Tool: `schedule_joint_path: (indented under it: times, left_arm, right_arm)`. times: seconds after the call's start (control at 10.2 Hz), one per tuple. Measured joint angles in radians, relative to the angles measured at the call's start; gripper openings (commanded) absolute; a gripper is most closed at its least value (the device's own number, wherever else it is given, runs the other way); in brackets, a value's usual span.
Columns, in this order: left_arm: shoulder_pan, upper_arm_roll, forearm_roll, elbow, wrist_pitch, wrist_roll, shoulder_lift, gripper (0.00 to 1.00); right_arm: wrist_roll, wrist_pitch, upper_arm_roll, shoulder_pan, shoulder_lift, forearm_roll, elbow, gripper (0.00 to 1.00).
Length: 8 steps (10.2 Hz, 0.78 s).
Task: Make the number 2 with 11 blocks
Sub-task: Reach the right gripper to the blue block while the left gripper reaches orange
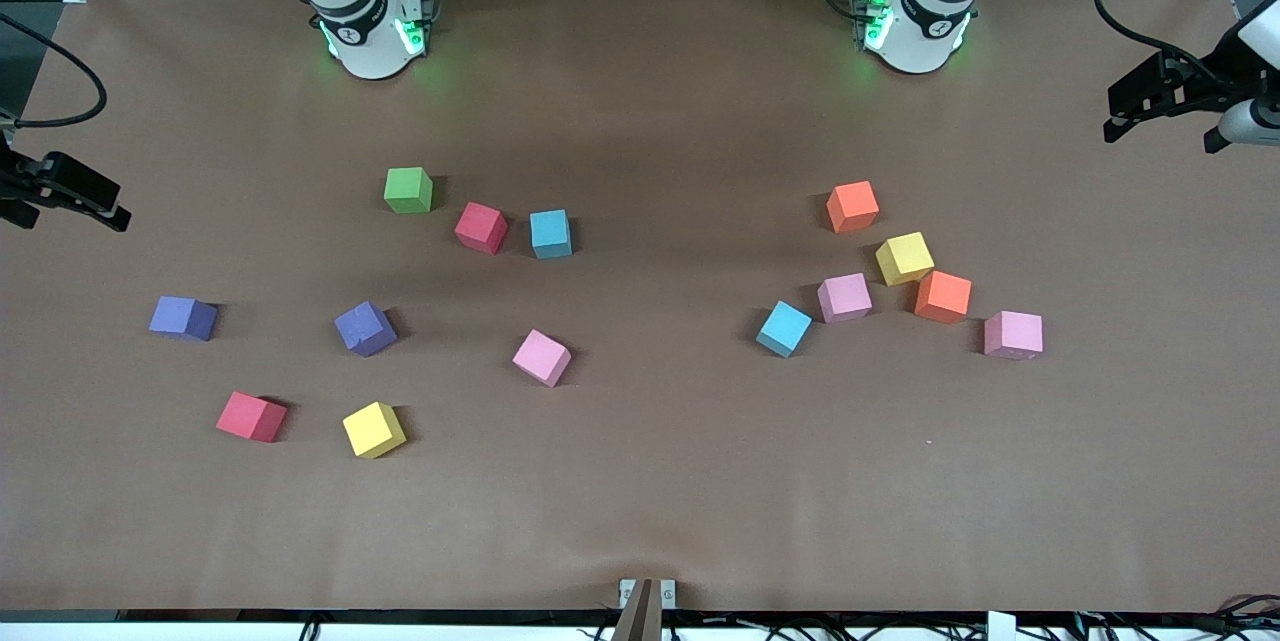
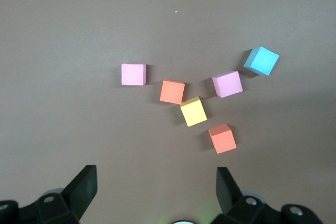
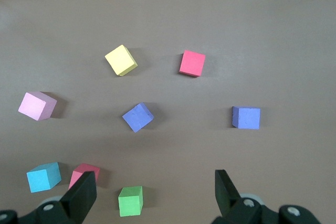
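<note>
While both arms waited, the left gripper (image 2: 156,192) and right gripper (image 3: 155,195) were held released above the table (image 1: 640,501). Blocks (image 1: 541,357) were found scattered, unassembled.

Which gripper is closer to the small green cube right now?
Right. The right gripper hangs open at its own table end, the green cube's side; the left gripper waits open at the table's left-arm end.

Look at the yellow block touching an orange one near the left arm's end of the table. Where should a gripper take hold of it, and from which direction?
Come straight down from above with the left gripper, which is open. Grip the yellow block on the two flat side faces that stand free, not the one corner meeting the orange block. The cube sits turned on the table, so the gripper likely needs turning to match its faces.
</note>
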Motion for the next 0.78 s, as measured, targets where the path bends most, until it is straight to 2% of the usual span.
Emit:
schedule_joint_path:
  times: [0.59, 0.78]
  left_arm:
    - [-0.014, -0.004, -0.001, -0.008, -0.001, 0.0, 0.022, 1.0]
    - [-0.052, -0.057, -0.002, -0.098, 0.057, -0.089, 0.053, 1.0]
  right_arm:
    - [0.0, -0.002, 0.002, 0.003, 0.002, 0.0, 0.0, 1.0]
    - [0.0, -0.002, 0.002, 0.001, 0.012, 0.0, -0.002, 1.0]
